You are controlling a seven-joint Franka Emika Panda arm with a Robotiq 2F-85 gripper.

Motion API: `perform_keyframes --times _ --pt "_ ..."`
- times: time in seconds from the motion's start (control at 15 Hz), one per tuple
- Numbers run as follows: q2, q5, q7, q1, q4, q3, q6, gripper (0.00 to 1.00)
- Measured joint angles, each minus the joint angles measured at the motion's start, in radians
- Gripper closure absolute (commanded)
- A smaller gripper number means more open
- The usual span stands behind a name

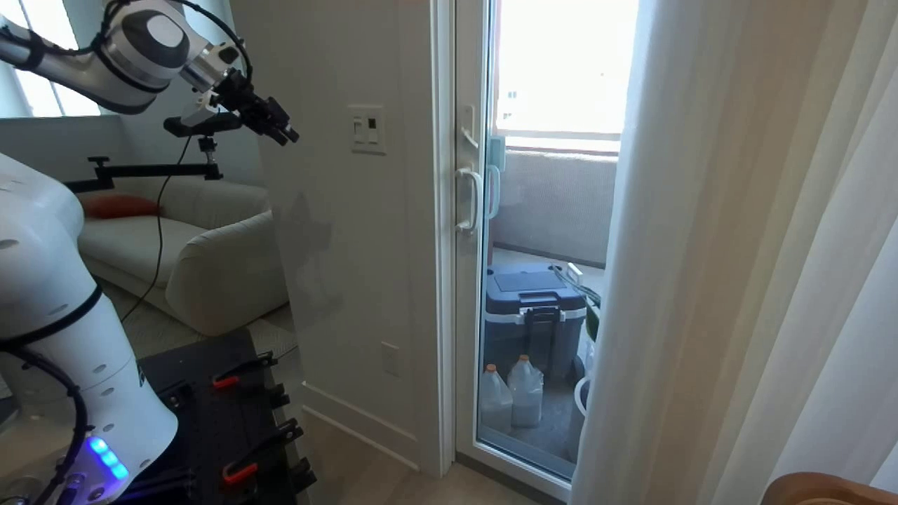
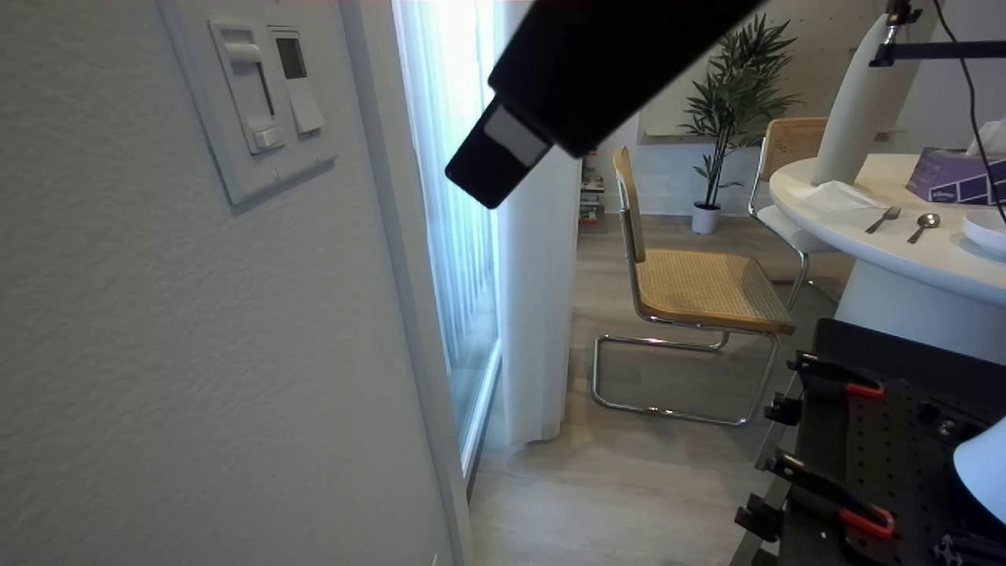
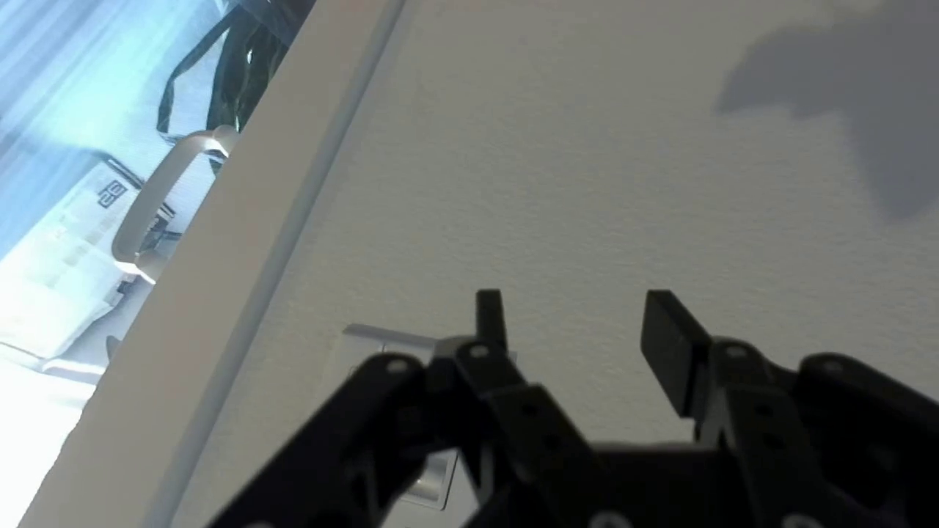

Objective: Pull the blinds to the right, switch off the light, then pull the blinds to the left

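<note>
Hand [image 3: 574,315] empty, jaws apart; curtain [image 1: 744,245], at its 3 o'clock in an exterior view, likely handles soft, light: pinch its 9 o'clock edge.

Going by the glass door [image 1: 468,294] in an exterior view, curtain [image 1: 729,252] hangs in front of its right part, wall's [image 1: 344,266] just left of it with the switch plate [image 1: 367,130] on it, end effector [image 1: 287,137] and sofa [image 1: 224,263] further left, and then a cooler [image 1: 537,298] plus two jugs [image 1: 526,394] sit behind it.
</note>
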Motion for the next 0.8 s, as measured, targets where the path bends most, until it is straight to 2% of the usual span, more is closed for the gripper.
perform_keyframes --times 0.2,0.8 --pt "0.014 0.0 -0.001 -0.01 0.016 -0.006 -0.001 0.99" --pt "0.141 -0.033 -0.006 -0.067 0.101 -0.033 -0.003 1.0"
